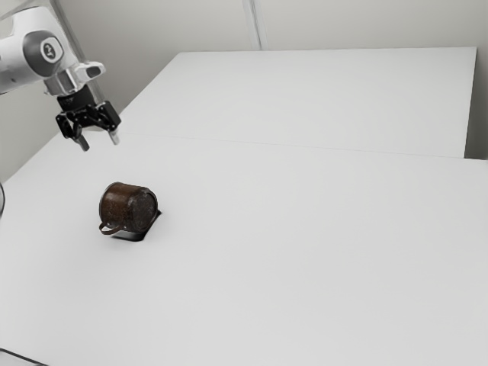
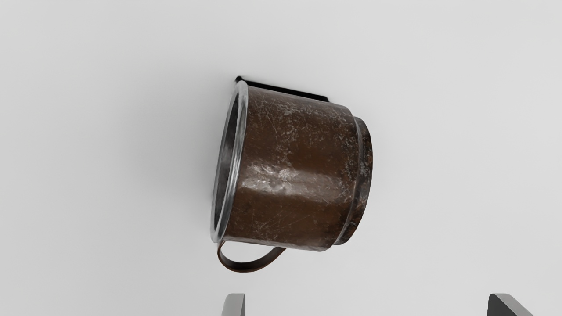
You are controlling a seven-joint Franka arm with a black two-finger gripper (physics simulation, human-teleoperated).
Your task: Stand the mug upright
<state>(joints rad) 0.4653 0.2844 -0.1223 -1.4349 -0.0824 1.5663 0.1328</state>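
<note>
So the mug (image 1: 128, 207) is lying on its side on the white table (image 1: 305, 267), not upright. The gripper (image 1: 99, 143) is up above the table, toward the exterior view's left from the mug, fingers (image 2: 235, 306) spread well apart with nothing between them.

The bit I'd sort out before going in is the angle. The mug's long axis, from rim (image 2: 240, 127) to base (image 2: 364, 175), runs roughly along the line between the two fingertips, just a little skewed. Close like that over the mug and I reckon you'd squeeze mouth against bottom instead of the round sides. A turn of the hand probably gets you a nicer grip for tipping it up. The mouth faces the exterior view's left, and in the wrist view the handle (image 2: 246, 267) sticks out on the side toward the fingers, so it might get in the way.

Stuff I can't make out: the mug's underside is hidden, the inside is mostly dark, and the fingers are cut off in the wrist view. There's also a black strip (image 2: 290, 89) along the mug, no idea if it's shadow or an actual thing. Height over the mug is hard to judge too.
</note>
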